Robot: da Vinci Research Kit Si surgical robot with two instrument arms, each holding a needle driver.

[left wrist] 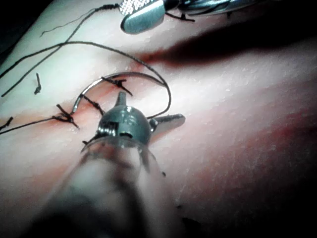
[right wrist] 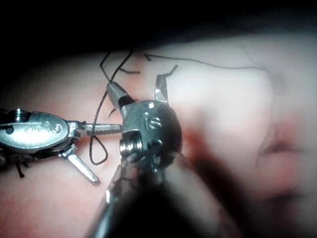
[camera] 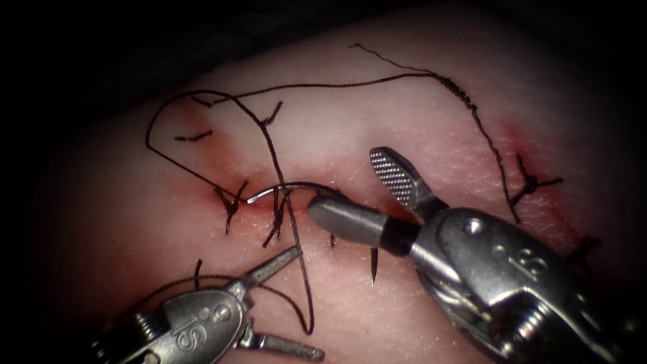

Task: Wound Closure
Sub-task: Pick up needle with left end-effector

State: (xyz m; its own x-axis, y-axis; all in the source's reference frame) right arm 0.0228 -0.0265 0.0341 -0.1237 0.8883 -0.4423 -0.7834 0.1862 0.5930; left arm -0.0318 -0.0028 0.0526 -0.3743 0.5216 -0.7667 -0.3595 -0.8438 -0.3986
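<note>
Needle (camera: 290, 189) is lying curved along the cut (camera: 337, 202) in the tissue (camera: 404, 121), its bare left end arching above the surface near a knotted stitch (camera: 230, 201) while its right part is running under the lower jaw of the right tool (camera: 345, 192); whether that part is sitting in the tissue I cannot tell. Right tool is reaching in with its jaws spread wide, one ribbed jaw tilting up and the other lying low over the cut, gripping nothing. Left tool (camera: 286, 303) is resting below the cut, its jaws also spread apart and holding nothing, with a loop of thread (camera: 303, 269) hanging down between and beside them. Thread is running from the upper left across the tissue in a long arc toward a second knot (camera: 532, 182) at the right. Short cut ends (camera: 194, 137) are lying on the tissue above and left of the cut. Red fluid (camera: 222, 162) is staining the tissue around the stitches. In the left wrist view the needle (left wrist: 114, 79) is arching just ahead of the left tool (left wrist: 143, 111), and the right tool (left wrist: 143, 15) is sitting farther off.
</note>
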